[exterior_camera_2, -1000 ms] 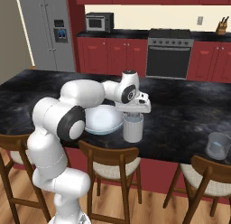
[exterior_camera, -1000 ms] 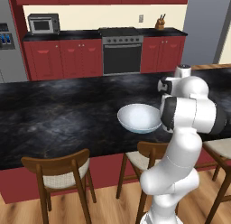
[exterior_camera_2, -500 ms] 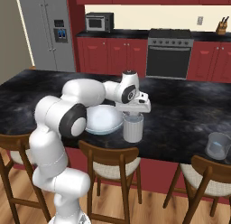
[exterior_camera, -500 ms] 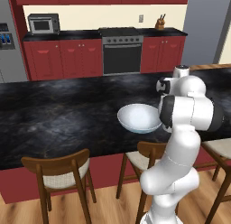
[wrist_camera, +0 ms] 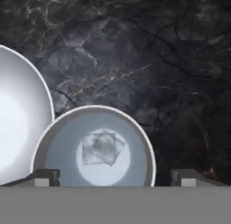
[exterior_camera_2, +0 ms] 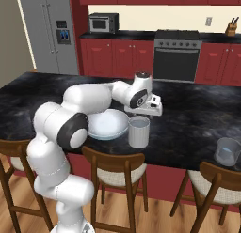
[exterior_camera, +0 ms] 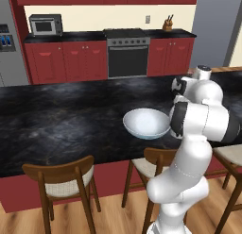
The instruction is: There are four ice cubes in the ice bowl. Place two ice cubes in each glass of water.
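my gripper (wrist_camera: pixel 115 178) is spread wide and holds nothing, right over the glass (exterior_camera_2: pixel 139 131) beside the bowl (exterior_camera_2: pixel 109 125). ice cubes (wrist_camera: pixel 103 147) lie inside the glass. i think ice is light, hard and slippery, so i should pinch flat sides gently.

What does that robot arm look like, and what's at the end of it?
A glossy white arm built of rounded, tube-like segments with dark grey bands at the joints. It ends in a white gripper with two small dark grey finger tips. No loose cables or markings show.
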Motion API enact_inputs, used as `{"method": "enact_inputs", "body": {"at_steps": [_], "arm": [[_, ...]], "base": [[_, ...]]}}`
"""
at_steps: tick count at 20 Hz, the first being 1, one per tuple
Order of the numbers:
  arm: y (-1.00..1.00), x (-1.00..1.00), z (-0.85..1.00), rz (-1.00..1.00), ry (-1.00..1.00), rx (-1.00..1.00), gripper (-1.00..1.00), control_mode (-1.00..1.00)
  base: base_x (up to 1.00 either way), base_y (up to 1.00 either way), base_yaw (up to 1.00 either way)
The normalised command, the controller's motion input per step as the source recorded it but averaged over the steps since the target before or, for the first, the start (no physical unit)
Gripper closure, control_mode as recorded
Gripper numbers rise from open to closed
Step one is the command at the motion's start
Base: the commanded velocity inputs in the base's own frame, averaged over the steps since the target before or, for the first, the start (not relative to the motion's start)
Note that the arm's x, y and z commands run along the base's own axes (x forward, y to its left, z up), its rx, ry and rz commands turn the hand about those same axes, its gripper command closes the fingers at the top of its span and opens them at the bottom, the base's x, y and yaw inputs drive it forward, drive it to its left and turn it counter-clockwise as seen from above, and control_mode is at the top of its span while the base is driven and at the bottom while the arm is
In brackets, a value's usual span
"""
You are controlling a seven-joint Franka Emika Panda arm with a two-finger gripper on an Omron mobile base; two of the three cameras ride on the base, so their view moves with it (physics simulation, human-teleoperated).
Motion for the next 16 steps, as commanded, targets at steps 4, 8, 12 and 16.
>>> {"method": "enact_inputs", "body": {"at_steps": [4,8,12,16], "arm": [[-0.34,-1.00,0.57,0.00,-0.61,0.17,-1.00,-1.00],[-0.03,-1.00,0.93,0.00,-0.52,0.01,-1.00,-1.00],[0.00,-1.00,0.73,-0.01,-0.53,0.00,-1.00,-1.00],[0.04,-1.00,0.38,-0.02,-0.38,-0.02,-1.00,-1.00]], "base": [[0.00,0.00,0.00],[0.00,0.00,0.00],[0.00,0.00,0.00],[0.00,0.00,0.00]]}}
